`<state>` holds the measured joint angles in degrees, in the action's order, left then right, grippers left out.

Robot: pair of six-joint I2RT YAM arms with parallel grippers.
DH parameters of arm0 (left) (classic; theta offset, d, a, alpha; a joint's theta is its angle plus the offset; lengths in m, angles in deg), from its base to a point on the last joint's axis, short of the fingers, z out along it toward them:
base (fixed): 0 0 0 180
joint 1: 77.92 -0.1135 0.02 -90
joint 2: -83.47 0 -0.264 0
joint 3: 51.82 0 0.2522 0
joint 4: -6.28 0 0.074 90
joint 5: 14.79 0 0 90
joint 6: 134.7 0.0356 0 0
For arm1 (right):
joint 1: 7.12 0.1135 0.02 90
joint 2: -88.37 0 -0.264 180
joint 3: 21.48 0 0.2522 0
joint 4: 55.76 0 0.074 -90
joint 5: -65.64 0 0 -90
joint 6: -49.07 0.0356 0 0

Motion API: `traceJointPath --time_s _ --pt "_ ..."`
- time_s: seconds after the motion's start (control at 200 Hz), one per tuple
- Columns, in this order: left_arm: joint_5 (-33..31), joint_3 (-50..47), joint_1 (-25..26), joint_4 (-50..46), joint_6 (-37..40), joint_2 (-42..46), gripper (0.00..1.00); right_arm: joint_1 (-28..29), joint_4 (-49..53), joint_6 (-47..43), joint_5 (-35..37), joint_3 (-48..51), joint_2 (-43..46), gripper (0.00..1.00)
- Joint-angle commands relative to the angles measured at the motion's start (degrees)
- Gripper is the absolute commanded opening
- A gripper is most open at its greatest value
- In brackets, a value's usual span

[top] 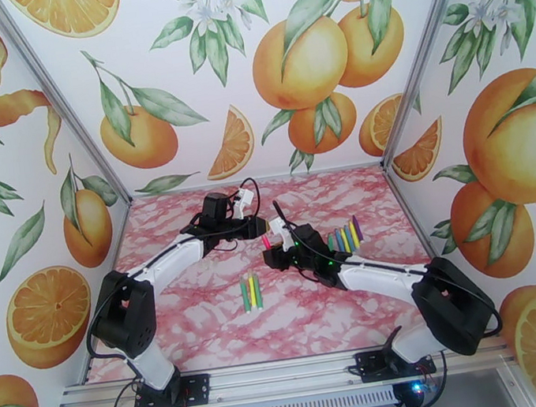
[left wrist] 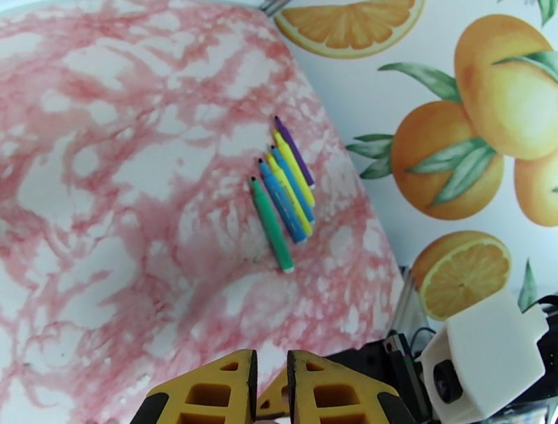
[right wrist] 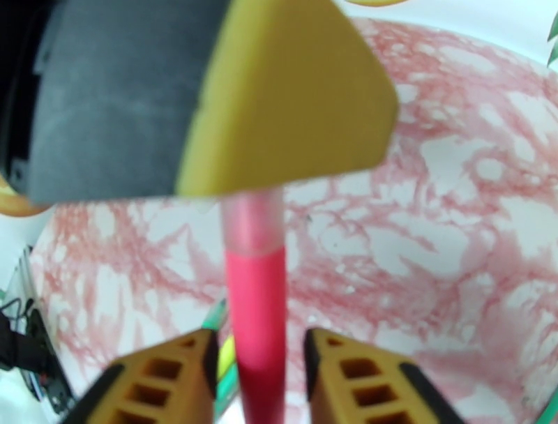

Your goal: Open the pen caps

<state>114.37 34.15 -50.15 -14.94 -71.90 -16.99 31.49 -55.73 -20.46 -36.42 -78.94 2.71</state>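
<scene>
**You have the pink pen (right wrist: 257, 328) raised off the tabletop (top: 205, 321), between both end effectors.**

Your left end effector (left wrist: 272, 362) is pressed together on the pen's upper end, a paler, see-through pink section that looks to be its cap (right wrist: 252, 223). Below it the body is a solid bright pink. The body runs down between the fingers (right wrist: 174, 376) of your right end effector (right wrist: 259, 338), with a thin gap on each side, so I cannot tell whether that one is pinching. To the right of the pink pen, a row of pens (left wrist: 282, 195) in green, blue, yellow and purple lies side by side. Nearer the arm bases than the pink pen lies a trio of pens (top: 250, 292), green, yellow and green. The ends of these pens are too small to make out.
</scene>
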Motion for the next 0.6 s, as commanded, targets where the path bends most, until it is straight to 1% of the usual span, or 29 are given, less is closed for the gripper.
traceJointPath --time_s 0.0,0.135,0.27,0.595 --pt "0.57 1.54 -0.34 2.06 -1.00 1.32 0.01 0.05 -2.09 0.19 -1.39 0.37 -0.44 0.24" --pt "0.00 1.54 -1.00 2.65 -1.60 1.54 0.00 0.04 -1.82 -0.17 -1.51 0.96 0.19 0.13" --pt "-0.87 1.70 -2.56 3.37 -2.85 1.67 0.00 0.06 -1.94 -0.67 -1.48 2.23 0.93 0.06" --pt "-2.51 1.80 -7.86 5.60 -5.60 0.23 0.00 0.39 -1.49 -2.16 -0.71 5.53 3.46 0.00"
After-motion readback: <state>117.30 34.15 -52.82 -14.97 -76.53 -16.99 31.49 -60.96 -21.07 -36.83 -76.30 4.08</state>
